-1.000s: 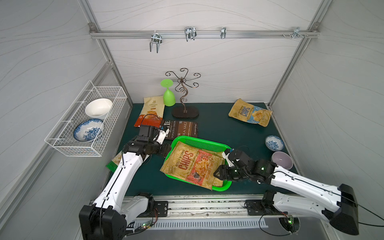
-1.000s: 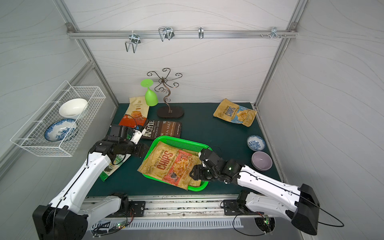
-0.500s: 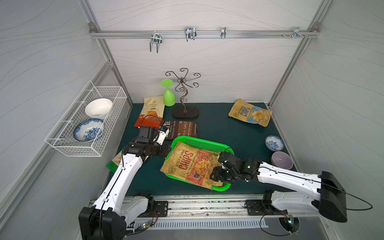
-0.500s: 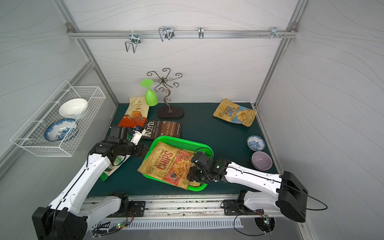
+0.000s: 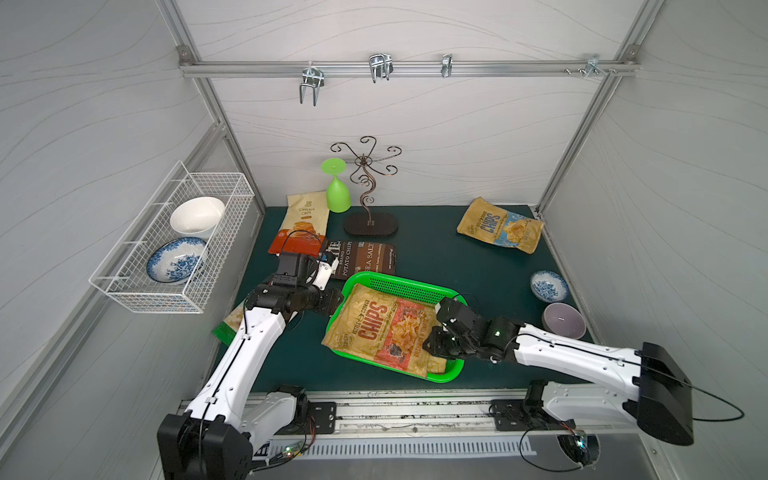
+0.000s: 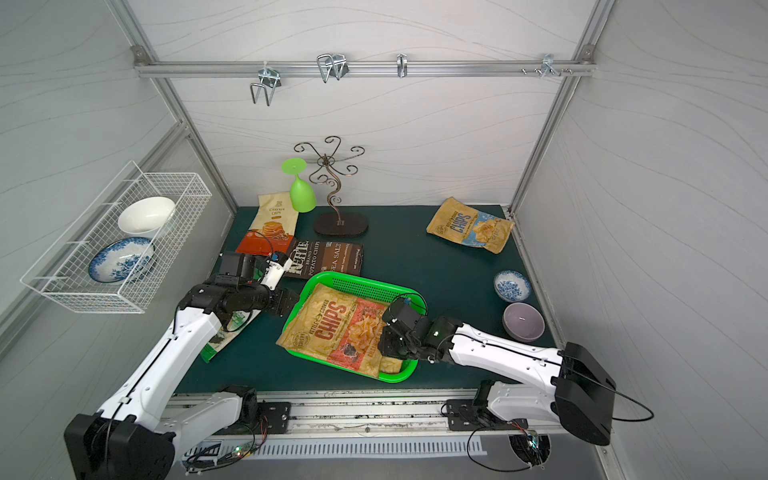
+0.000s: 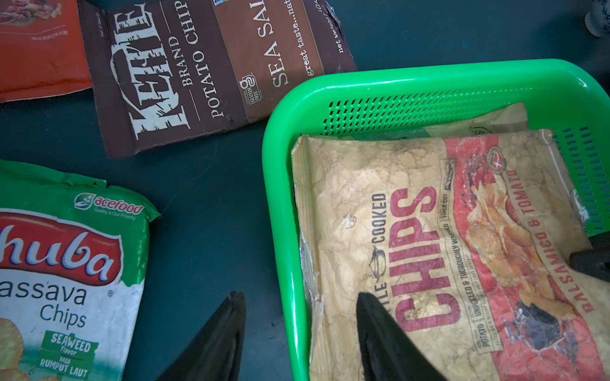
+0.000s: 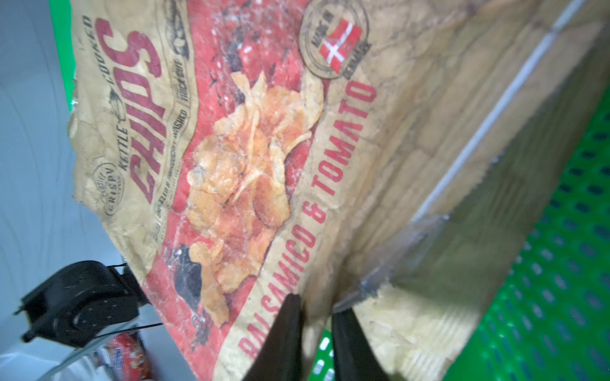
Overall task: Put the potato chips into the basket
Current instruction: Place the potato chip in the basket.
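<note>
Dark green matting (image 5: 436, 257) is lining the floor of this white-walled booth, and I am watching the green basket (image 5: 453, 376) sitting near the front, between the two arms. A tan-and-red bag (image 5: 382, 328) is lying across it, its near-left corner poking out over the rim, with a paler bag (image 7: 478, 120) peeking out underneath.

What is changing is on the right. A second ago the right gripper (image 8: 317, 305) was already hanging over the basket's right end with its fingers well apart. Now it is reaching in lower there, and the fingers are narrowing to a slim gap with the tan-and-red bag's edge pinched between them. The left gripper (image 7: 297, 297) is staying put, fingers moderately wide, straddling the basket's left wall and pinching nothing.

To my eye that bag is only half settled, and the fresh grip is setting up a tug rightward to seat it.

Four bags are still waiting on the matting: a brown bag (image 5: 365, 257) just beyond the basket, a cream-and-orange bag (image 5: 305, 220) far left, a tan-and-blue bag (image 5: 498, 226) far right, and a green-and-white bag (image 7: 66, 264) under the left arm.
</note>
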Robot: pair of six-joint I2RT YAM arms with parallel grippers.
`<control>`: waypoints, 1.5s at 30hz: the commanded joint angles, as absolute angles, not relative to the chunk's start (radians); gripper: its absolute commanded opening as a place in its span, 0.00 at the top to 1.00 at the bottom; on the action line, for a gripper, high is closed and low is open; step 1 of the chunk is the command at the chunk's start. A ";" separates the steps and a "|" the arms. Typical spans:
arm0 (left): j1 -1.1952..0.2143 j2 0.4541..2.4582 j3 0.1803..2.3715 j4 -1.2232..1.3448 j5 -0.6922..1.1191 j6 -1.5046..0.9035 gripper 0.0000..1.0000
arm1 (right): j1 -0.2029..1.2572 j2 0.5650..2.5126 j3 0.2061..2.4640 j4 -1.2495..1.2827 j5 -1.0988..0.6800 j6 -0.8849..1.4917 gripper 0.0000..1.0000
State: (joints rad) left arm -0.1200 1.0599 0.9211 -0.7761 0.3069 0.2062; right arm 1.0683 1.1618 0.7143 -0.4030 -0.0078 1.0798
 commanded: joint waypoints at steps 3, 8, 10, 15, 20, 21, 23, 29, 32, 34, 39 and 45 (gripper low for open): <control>-0.116 1.051 0.924 -0.739 0.325 0.209 0.42 | 1.016 1.104 0.710 -0.431 0.057 1.047 0.94; -0.117 1.053 0.923 -0.740 0.327 0.210 0.42 | 0.966 1.096 0.742 -0.479 0.064 0.961 0.99; -0.115 1.055 0.924 -0.739 0.327 0.210 0.42 | 0.945 1.105 0.751 -0.494 0.059 0.933 1.00; -0.116 1.054 0.925 -0.741 0.328 0.211 0.42 | 0.923 1.116 0.748 -0.480 0.021 0.899 0.95; -0.116 1.062 0.934 -0.754 0.347 0.229 0.42 | 0.936 1.061 0.751 -0.512 0.059 0.886 0.58; -0.117 1.067 0.942 -0.765 0.359 0.239 0.42 | 0.936 1.042 0.758 -0.527 0.075 0.875 0.55; -0.116 1.072 0.961 -0.793 0.392 0.267 0.43 | 0.936 1.010 0.781 -0.563 0.101 0.843 0.52; -0.119 1.085 1.019 -0.989 0.618 0.465 0.44 | 0.936 0.945 0.833 -0.601 0.113 0.746 0.47; -0.134 1.089 1.049 -1.118 0.672 0.595 0.44 | 0.936 0.953 0.833 -0.576 0.070 0.723 0.46; -0.151 1.090 1.051 -1.149 0.648 0.631 0.44 | 0.937 0.964 0.822 -0.537 0.025 0.718 0.45; -0.229 1.114 1.025 -1.140 0.526 0.640 0.46 | 0.961 1.011 0.802 -0.456 -0.017 0.721 0.45; -0.292 1.131 0.977 -1.056 0.501 0.594 0.46 | 0.974 1.057 0.808 -0.443 -0.012 0.731 0.44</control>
